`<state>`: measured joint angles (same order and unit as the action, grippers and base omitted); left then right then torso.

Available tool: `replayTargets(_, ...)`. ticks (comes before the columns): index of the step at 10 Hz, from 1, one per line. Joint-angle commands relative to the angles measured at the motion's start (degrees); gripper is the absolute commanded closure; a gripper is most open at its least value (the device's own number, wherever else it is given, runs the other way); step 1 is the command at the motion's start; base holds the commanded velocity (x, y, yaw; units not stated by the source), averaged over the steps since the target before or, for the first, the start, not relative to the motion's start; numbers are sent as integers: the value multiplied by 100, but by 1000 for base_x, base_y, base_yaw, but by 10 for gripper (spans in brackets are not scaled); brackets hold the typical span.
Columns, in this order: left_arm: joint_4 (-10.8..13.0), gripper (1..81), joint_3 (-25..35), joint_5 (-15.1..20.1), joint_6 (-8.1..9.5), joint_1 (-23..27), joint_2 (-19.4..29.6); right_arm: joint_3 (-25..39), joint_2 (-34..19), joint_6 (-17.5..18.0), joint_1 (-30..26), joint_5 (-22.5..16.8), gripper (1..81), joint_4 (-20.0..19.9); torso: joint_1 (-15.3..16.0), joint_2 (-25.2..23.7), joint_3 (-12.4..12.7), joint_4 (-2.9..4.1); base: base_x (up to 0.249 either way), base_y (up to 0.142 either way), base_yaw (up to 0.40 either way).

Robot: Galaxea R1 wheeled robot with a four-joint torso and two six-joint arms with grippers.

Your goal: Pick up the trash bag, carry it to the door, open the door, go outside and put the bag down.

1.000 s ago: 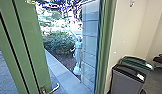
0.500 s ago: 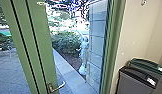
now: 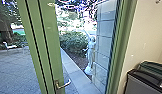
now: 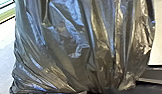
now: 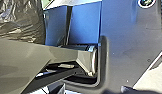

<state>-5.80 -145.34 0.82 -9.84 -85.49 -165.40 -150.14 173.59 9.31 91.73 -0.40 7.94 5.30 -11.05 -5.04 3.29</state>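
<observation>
L gripper: can't tell if wide or narrow; prob. has the trash bag (image 4: pixel 82 47), given how close the bag is to L wrist cam
R gripper: can't tell its state either
Bag spot: right by L wrist; also in R wrist view, near robot's body
Bag handling: thin, shiny, crinkled plastic; soft, bit slippery; weight unclear, prob. light to mod.; may tear or swing if snagged
Bag hold: best at gathered neck, w/ slack bunched; avoid thin side film
Bag axis: long axis prob. runs w/ the folds, which draw together toward the wrist; can't be sure which end is the neck
Door (image 3: pixel 52 47): looks open, gap R of its edge; handle (image 3: pixel 64 84) could catch bag
Outside: paved yard (image 3: pixel 15 68), statue (image 3: pixel 90 53) past gap; carry approx. at doorway, bag not yet set down
</observation>
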Motion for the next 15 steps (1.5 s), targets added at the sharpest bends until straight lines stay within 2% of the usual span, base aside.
replayTargets(1, 53, 811, 23, 305, -36, 292, 51, 74, 99, -35, -238, -320, 10, 68, 0, 0, 0, 0, 0, 0, 218)
replayTargets(15, 62, 811, 5, 305, -36, 292, 42, 65, 99, -35, -230, -320, 10, 68, -2, 0, 0, 0, 0, 0, 274)
